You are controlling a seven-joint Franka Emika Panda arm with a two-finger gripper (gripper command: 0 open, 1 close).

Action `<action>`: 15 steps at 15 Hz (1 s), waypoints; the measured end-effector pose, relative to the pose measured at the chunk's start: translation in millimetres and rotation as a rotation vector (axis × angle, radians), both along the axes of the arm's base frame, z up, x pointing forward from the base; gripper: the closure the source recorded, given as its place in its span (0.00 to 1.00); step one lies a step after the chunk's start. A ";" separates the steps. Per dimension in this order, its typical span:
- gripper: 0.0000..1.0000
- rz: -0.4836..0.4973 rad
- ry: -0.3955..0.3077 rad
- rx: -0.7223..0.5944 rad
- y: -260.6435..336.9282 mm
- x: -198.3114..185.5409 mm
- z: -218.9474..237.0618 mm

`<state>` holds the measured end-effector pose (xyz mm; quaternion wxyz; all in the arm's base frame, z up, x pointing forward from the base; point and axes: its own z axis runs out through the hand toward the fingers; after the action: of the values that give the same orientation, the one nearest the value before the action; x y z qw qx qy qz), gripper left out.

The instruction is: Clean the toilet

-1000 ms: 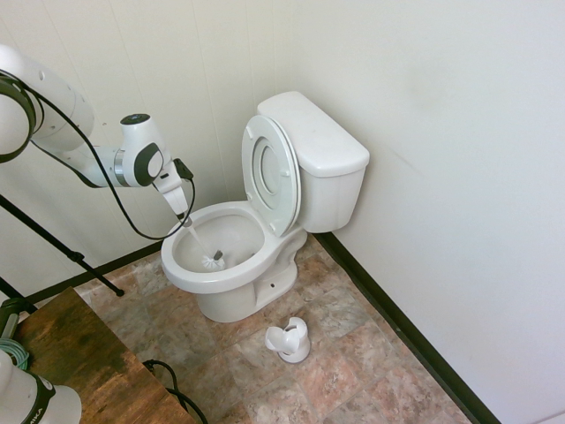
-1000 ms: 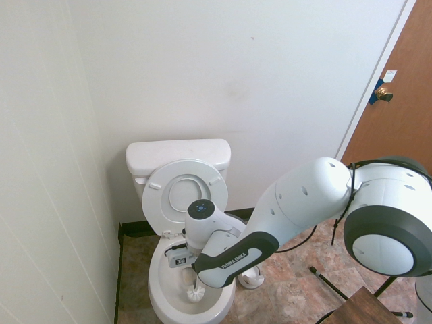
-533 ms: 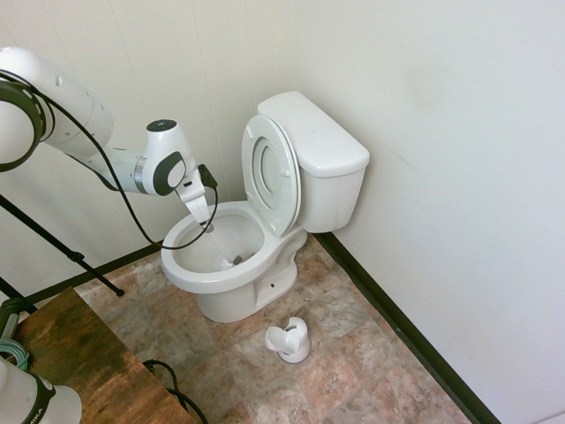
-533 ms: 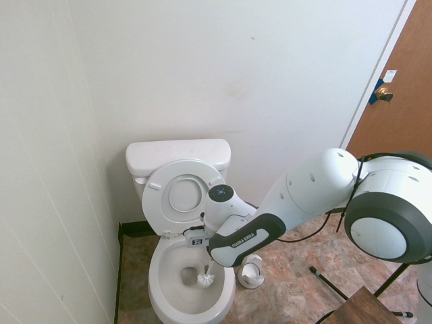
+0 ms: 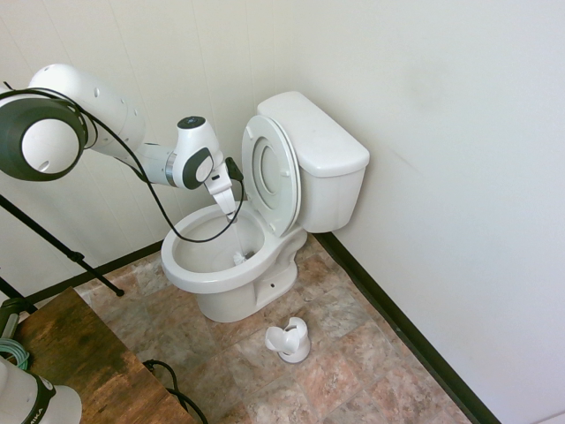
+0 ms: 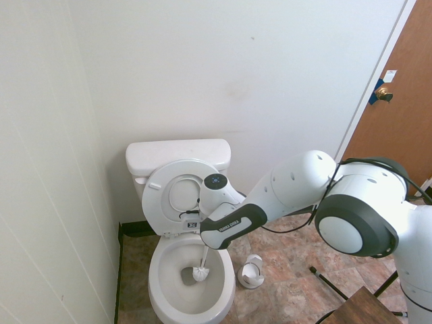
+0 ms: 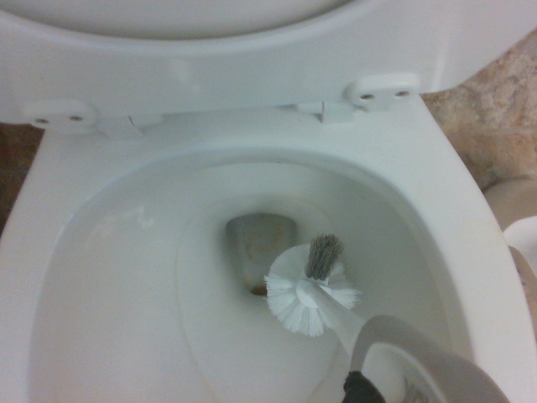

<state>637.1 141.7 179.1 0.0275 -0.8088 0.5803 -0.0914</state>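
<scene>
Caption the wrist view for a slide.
Brush head inside the toilet bowl, beside the drain, seat raised.

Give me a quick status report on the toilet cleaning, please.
Hand shut on toilet brush, pointing down over the bowl. Brush head low inside the toilet, near the drain; seat and lid up. Brush holder on floor beside toilet, nothing in the way.

The first exterior view looks down from high at the toilet's (image 5: 265, 212) side. The second faces its front from above. The wrist view hangs close over the shared bowl (image 7: 168, 285).

Small bathroom: toilet (image 5: 265, 208) in tiled corner, brush holder (image 5: 290, 340) on floor
</scene>
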 end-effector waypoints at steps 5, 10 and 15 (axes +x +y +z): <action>1.00 0.025 -0.035 -0.010 41.8 16.7 13.6; 1.00 0.050 -0.049 -0.016 83.7 22.1 13.7; 1.00 0.064 -0.051 -0.020 92.9 20.7 17.4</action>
<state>657.8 234.7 196.4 0.0374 -0.8246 0.5522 -0.1169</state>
